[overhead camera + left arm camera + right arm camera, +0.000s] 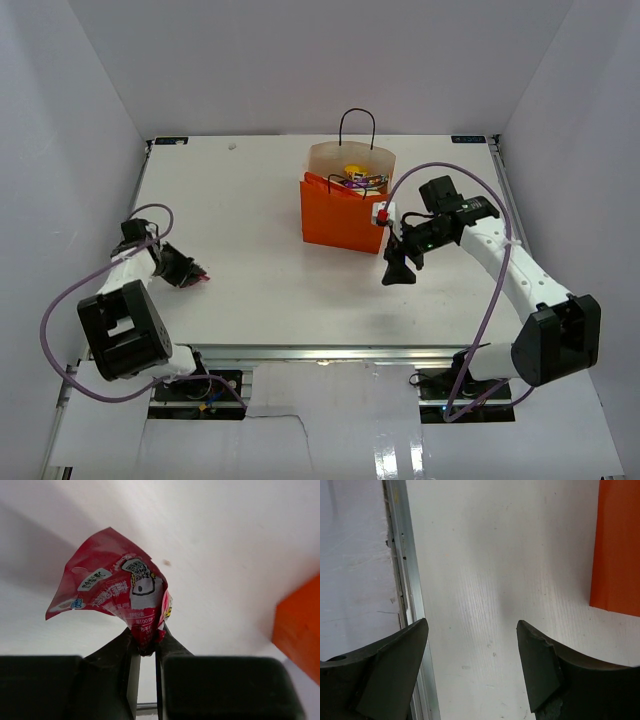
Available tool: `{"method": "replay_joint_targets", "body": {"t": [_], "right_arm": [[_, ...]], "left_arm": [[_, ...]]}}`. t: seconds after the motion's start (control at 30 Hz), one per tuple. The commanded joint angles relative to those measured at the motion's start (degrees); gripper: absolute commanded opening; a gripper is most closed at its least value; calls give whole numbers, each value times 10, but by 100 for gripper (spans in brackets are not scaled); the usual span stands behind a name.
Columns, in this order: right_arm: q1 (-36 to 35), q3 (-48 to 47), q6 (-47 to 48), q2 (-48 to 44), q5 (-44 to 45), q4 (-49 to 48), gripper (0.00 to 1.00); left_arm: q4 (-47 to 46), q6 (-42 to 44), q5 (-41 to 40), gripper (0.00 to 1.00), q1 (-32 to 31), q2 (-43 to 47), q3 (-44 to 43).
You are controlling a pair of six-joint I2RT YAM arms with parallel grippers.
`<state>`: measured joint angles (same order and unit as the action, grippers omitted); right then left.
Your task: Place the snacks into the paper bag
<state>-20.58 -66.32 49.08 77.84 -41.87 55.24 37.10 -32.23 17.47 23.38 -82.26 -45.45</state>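
Clearly a grasp on the left side: left gripper point(186, 268) clenched on a small red packet point(112, 587), pinching its lower crimped end between both fingers. Held low over the table point(250, 240), near the left edge. Long axis of the packet running straight out from the jaws, away from the wrist, with the crumpled body flaring to one side past the fingertips.

Paper bag point(342, 222) well apart from that packet, off to the right and farther back. Upright, mouth up, 2 thin black handles point(357, 125) looping above the rim. From the left wrist, only an orange corner at the far right.

Right gripper point(398, 268) much nearer the bag, just beside its near right corner, yet released and holding nothing. Jaws spread wide, with bare table between them in its wrist view.

Inside the bag: something yellow and a few small packets against the pale lining, too small to name.

Judging from this, next comes a carry right, a handover to the right gripper, then a release over the mouth. Possible snags: the handles, and a thin edge pinch.
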Motion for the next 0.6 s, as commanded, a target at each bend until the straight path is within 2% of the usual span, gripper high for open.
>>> {"method": "replay_joint_targets", "body": {"t": [0.0, 0.07, 0.27, 0.37, 0.47, 0.53, 0.57], "right_arm": [[0, -28, 49, -23, -69, 29, 77], [-6, -30, 60, -24, -85, 31, 77], [-71, -67, 100, -13, -101, 46, 77], [-88, -90, 141, -17, -123, 50, 78], [-98, -96, 223, -40, -155, 26, 82], [-101, -100, 209, -59, -170, -15, 87], [-105, -103, 177, -60, -175, -75, 90]], "left_arm": [[-76, 28, 173, 0, -34, 62, 22], [-126, 23, 262, 0, -67, 93, 36], [-243, -37, 386, 0, -174, 155, 73], [-289, -52, 410, 0, -224, 206, 91], [-312, -48, 417, 0, -281, 279, 110], [-331, -38, 402, 0, -305, 337, 126], [-348, -36, 402, 0, -332, 356, 133]]}}
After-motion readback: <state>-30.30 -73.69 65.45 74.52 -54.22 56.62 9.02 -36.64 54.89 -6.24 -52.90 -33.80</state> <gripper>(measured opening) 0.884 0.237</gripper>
